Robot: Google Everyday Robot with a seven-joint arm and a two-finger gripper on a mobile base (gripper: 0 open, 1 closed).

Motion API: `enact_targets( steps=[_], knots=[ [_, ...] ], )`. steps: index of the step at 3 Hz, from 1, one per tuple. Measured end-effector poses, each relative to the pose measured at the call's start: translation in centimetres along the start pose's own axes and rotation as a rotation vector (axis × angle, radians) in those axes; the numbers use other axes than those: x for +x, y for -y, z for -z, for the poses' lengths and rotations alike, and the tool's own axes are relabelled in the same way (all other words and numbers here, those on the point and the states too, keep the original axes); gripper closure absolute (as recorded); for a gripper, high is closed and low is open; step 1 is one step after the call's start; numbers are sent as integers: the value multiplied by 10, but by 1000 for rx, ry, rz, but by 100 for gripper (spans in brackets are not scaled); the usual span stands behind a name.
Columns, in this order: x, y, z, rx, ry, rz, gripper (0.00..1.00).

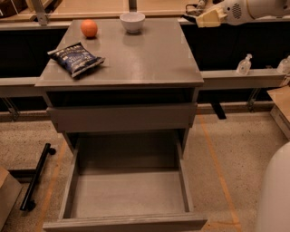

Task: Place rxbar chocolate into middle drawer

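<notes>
My gripper (198, 20) is at the top right, just past the cabinet top's far right corner, on the end of the white arm (253, 9). Its cream fingers (209, 17) look shut on a small flat black thing, the rxbar chocolate (190, 19), which is hard to make out against the dark background. The middle drawer (70, 181) is pulled open at the bottom of the grey cabinet, with a bare grey floor. The gripper is high above and behind the drawer.
On the cabinet top (149, 59) lie a dark-blue chip bag (76, 58), an orange (89, 28) and a white bowl (132, 21). A closed drawer front (122, 117) sits above the open one. My white base (276, 195) is at the lower right. A black bar (36, 176) lies on the floor at the left.
</notes>
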State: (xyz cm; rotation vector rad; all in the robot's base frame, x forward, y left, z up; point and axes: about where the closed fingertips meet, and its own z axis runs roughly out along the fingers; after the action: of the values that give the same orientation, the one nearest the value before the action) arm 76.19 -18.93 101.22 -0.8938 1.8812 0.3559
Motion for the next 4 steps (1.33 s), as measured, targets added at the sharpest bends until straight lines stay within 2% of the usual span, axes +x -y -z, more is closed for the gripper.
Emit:
enact_targets(
  steps=[1,2,3,4],
  knots=[
    [0,0,0,0,-1,0,100],
    [20,-16,-14,-57,-53,8,100],
    [47,-41,-13,-117,-96,-5,100],
    [78,-94,0,-194,-127,-15,100]
  ],
)
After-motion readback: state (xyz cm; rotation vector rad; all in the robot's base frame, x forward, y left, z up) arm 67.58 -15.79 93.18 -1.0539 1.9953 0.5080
